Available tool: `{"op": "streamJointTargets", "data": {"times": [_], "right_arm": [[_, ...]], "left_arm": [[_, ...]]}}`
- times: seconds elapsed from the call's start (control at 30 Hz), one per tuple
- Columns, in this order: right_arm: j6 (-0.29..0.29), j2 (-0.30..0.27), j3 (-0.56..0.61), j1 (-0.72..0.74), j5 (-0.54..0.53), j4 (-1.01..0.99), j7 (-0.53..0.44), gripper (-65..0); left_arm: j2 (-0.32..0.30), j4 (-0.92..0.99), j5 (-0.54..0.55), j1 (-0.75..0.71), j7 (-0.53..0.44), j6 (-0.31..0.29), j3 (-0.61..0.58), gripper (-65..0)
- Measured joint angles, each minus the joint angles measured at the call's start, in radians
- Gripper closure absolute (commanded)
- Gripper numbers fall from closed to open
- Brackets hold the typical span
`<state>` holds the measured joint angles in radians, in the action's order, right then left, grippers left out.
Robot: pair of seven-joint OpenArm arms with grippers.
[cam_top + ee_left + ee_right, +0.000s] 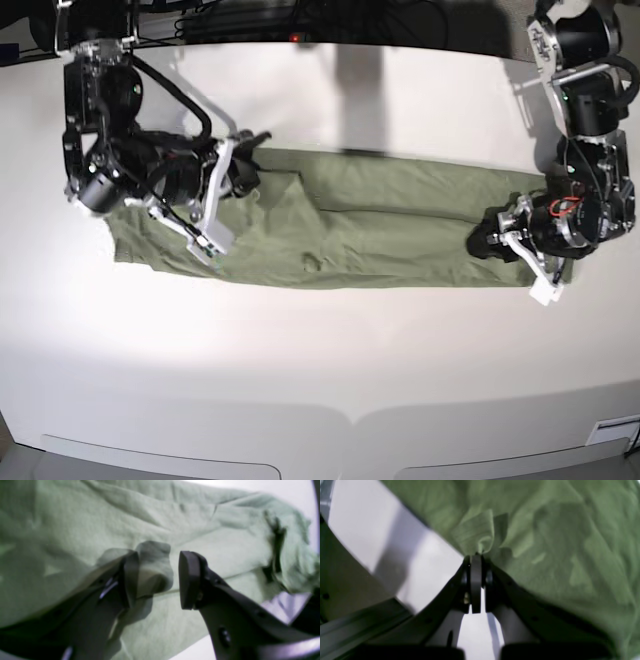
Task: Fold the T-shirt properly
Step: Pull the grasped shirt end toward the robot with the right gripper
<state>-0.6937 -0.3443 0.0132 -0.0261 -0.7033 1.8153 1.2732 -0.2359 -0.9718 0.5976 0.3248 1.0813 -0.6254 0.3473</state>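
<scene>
One shirt (pixel 380 235), spread long across white table (pixel 320 340). Right fingers (pixel 476 557) pinched tight on bunched cloth; left fingers (pixel 157 580) parted, cloth fold lying between them.

White table (pixel 320 350) w/ T-shirt (pixel 380 230) (wrinkled, lengthwise).

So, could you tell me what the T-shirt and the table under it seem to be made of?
T-shirt: soft matte green knit, probably cotton, since it wrinkles and bunches where the right gripper pinches it.
Table: smooth white hard surface, slightly glossy, likely laminate or painted board.
</scene>
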Motion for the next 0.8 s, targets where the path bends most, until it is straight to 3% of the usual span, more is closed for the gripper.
{"op": "streamJointTargets", "data": {"times": [0.2,0.57,0.8], "right_arm": [[0.0,-0.082,0.0,-0.13,-0.005,0.161,-0.003,0.0],[0.0,-0.159,-0.007,-0.299,-0.007,0.227,-0.001,0.0],[0.0,-0.231,-0.092,-0.404,-0.007,0.228,-0.006,0.0]], "left_arm": [[-0.083,0.002,-0.024,0.07,0.006,0.016,0.002,-26.4],[-0.085,0.002,-0.004,0.113,0.046,0.016,0.0,-26.4],[-0.085,0.002,-0.005,0.116,0.048,0.016,0.0,-26.4]]}}
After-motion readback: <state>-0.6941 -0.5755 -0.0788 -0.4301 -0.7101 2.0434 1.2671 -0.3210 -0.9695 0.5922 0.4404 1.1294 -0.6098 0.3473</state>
